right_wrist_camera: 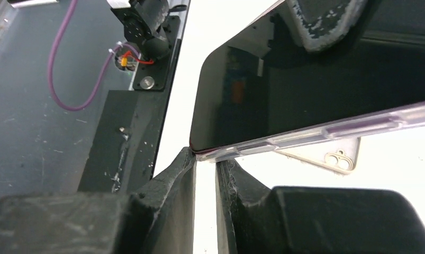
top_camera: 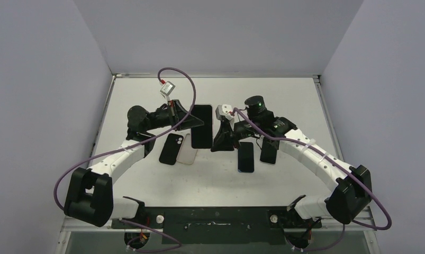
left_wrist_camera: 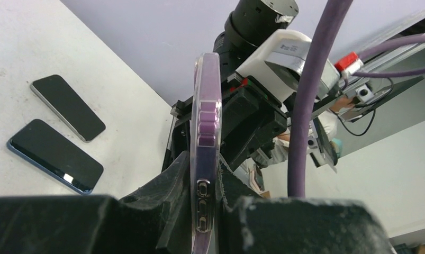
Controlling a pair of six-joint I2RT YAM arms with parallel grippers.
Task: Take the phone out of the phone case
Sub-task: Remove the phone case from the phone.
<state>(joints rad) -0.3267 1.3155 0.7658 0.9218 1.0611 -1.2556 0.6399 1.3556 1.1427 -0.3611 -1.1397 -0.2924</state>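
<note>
cased phone [top_camera: 201,126] seemingly above table [top_camera: 210,180], loose phones [top_camera: 245,156] one side, empty cases the other

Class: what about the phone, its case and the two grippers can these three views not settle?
Right wrist view: whether the right gripper grips the case corner; they meet right at the fingertips.
Left wrist view: the phone screen; it stands edge-on, lower end buried in the left gripper.
Top view: the case itself, too thin to see.

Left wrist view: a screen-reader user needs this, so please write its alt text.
A clear, purple-tinted phone case, seen edge-on, is clamped in the left hand. The right arm is behind it, with a purple cable to its right. At left, a silver-edged phone and a blue-edged phone lie screen-up on the table.
</note>
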